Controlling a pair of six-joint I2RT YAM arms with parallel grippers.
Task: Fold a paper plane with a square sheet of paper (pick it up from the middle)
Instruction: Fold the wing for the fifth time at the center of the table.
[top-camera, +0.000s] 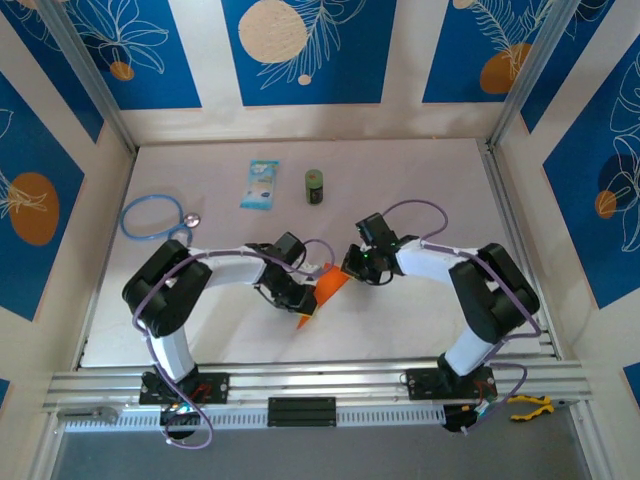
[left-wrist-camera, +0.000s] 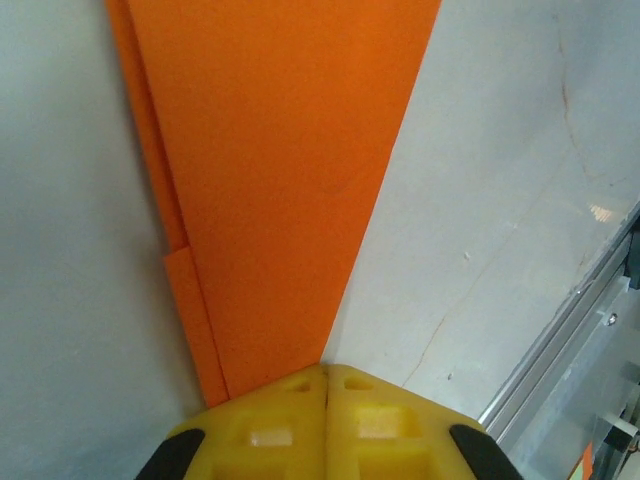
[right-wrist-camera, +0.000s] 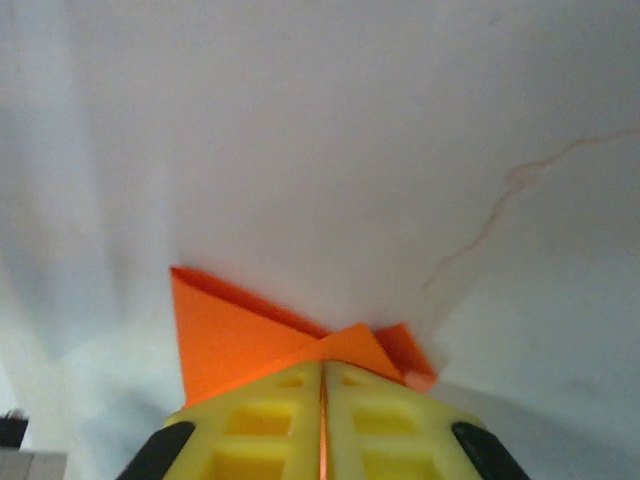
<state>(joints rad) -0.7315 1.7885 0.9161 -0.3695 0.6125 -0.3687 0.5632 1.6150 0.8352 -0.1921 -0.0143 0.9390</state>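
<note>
The square sheet of paper (top-camera: 328, 282) is bright orange and folded into a long pointed wedge. It lies on the white table between my two grippers. In the left wrist view the paper (left-wrist-camera: 280, 180) narrows toward my left gripper (left-wrist-camera: 325, 372), whose yellow fingers are pressed together. The narrow end runs under the left finger, and no paper shows in the seam. My left gripper (top-camera: 303, 303) sits over the lower pointed end. My right gripper (top-camera: 355, 268) is at the upper right end, shut on the paper (right-wrist-camera: 230, 335), with an orange sliver between the jaws of this gripper (right-wrist-camera: 323, 365).
A light-blue packet (top-camera: 260, 184) and a small green can (top-camera: 315, 186) sit at the back of the table (top-camera: 420, 180). A blue looped cable (top-camera: 150, 216) lies at the left. The aluminium rail (top-camera: 320, 382) runs along the near edge, and also shows as a rail (left-wrist-camera: 560, 340) to the right of the left gripper.
</note>
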